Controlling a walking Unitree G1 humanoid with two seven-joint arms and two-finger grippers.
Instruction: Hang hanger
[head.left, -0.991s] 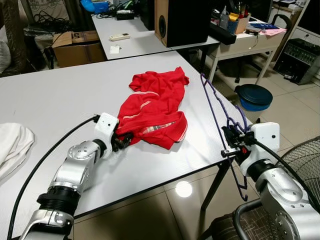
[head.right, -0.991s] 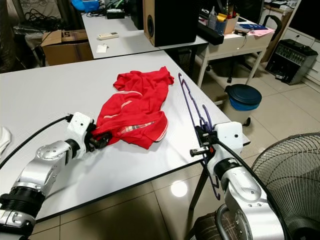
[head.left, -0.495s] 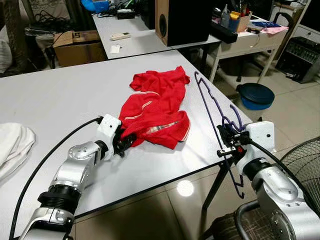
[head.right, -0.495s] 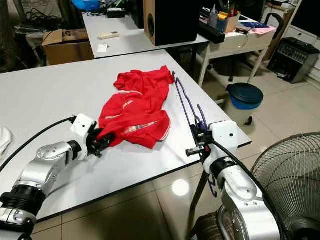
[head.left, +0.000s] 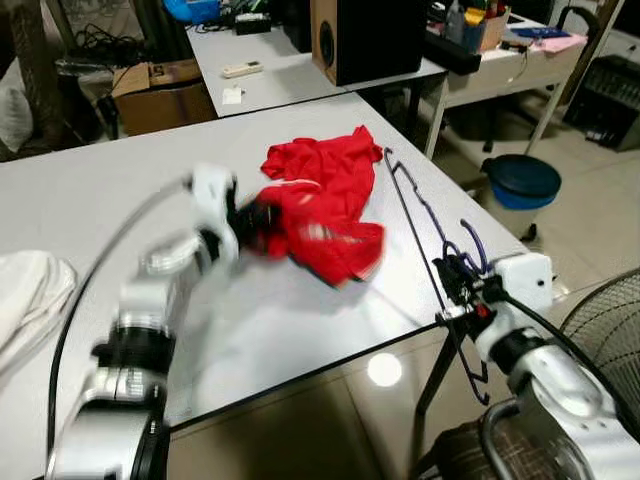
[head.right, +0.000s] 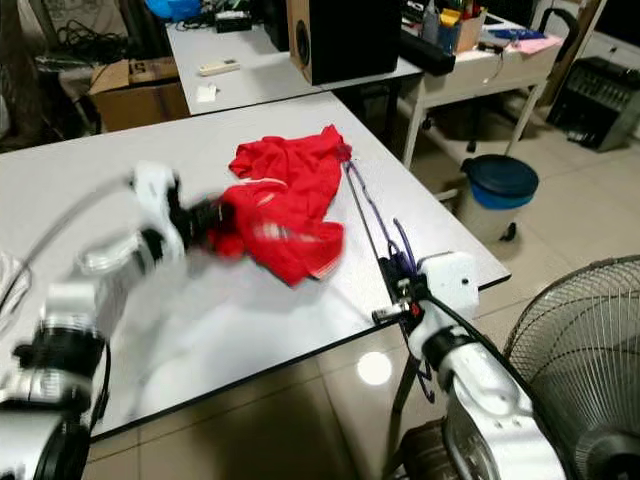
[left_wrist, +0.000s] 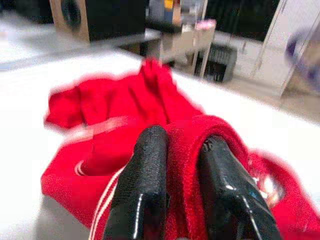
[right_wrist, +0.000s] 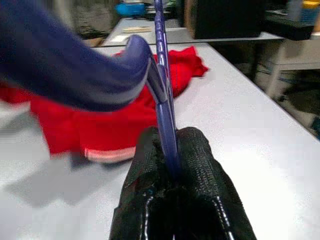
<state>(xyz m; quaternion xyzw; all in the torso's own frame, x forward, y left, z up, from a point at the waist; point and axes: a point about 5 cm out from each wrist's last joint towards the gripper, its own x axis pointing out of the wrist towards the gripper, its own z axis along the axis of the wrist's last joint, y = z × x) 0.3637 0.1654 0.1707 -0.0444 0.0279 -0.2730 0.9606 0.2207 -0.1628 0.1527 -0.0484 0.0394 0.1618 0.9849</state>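
A crumpled red shirt (head.left: 322, 196) lies on the white table (head.left: 90, 210). My left gripper (head.left: 252, 218) is shut on the shirt's near edge and holds it slightly raised; the arm is blurred with motion. In the left wrist view red cloth (left_wrist: 184, 150) is pinched between the two black fingers (left_wrist: 145, 185). A purple hanger (head.left: 415, 215) stands at the table's right edge, one long bar running toward the shirt. My right gripper (head.left: 458, 285) is shut on the hanger near its hook. The right wrist view has the hanger bar (right_wrist: 165, 105) clamped between the fingers (right_wrist: 197, 170).
White cloth (head.left: 28, 300) lies at the table's left edge. A second table with a black speaker (head.left: 365, 35) stands behind. A blue bin (head.left: 520, 185) and a fan's wire cage (head.left: 600, 320) are on the floor to the right. A cardboard box (head.left: 160, 90) sits beyond the table.
My left gripper has swung up and toward the table's middle, dragging the shirt's near edge with it. The right gripper and hanger have barely moved.
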